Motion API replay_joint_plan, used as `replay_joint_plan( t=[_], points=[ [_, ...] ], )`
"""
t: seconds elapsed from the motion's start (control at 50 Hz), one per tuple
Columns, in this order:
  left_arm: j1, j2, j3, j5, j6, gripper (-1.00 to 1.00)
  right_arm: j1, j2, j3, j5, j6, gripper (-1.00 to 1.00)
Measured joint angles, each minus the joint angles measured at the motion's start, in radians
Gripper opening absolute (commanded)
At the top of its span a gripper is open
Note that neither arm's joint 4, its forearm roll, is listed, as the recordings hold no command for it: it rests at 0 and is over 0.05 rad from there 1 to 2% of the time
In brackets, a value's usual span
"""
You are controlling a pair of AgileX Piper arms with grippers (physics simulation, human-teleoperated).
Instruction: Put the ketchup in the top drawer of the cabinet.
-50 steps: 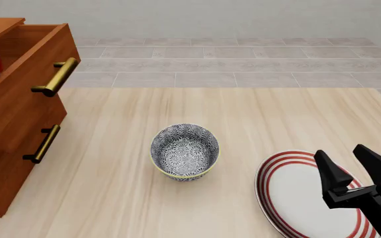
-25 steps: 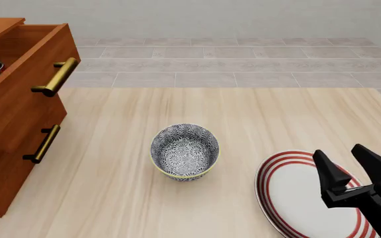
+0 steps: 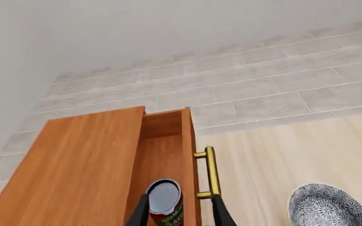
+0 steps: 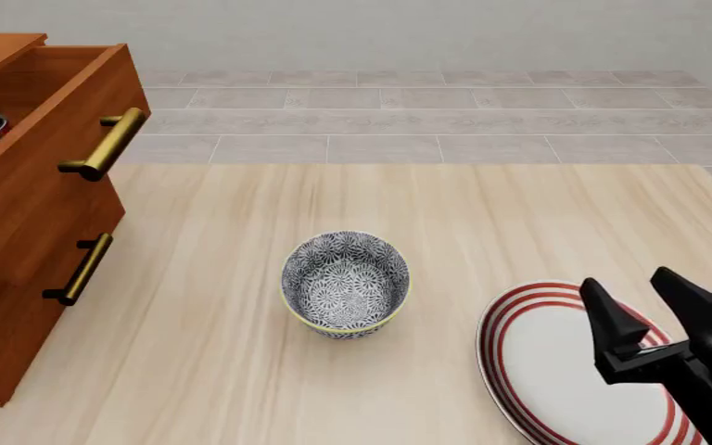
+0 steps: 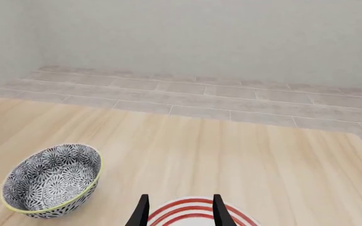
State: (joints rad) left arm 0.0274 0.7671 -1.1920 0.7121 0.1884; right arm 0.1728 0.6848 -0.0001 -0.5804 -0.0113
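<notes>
— Since a second ago, what has moved?

— Ketchup (image 3: 165, 203) has dropped: it stood tall at the drawer's edge, and now only its dark silver-rimmed top shows in the front view. My right pincer (image 4: 651, 311) has barely drifted.

— Start big. Where are the containers?

— At the table's left stands the cabinet (image 4: 10, 306), its top drawer (image 4: 53, 148) pulled out, brass handle (image 4: 108, 142) facing the bowl. The ketchup sits upright inside that drawer. Next in size, the red-ringed plate (image 4: 532, 357) lies near right, bare. The patterned bowl (image 4: 345, 283) in the middle holds nothing.

— And your arms?

— My left pincer (image 3: 179, 212) hangs over the open drawer, fingers open and lifted clear of the can. My right pincer hovers above the plate, fingers spread apart, gripping nothing.
</notes>
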Motion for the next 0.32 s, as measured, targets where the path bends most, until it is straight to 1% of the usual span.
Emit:
replay_joint_plan(
  t=[0.32],
  points=[
    [-0.118,-0.102,-0.106,0.148,0.019,1.00,0.001,-0.001,0.000,0.006,-0.003,1.00]
  ],
)
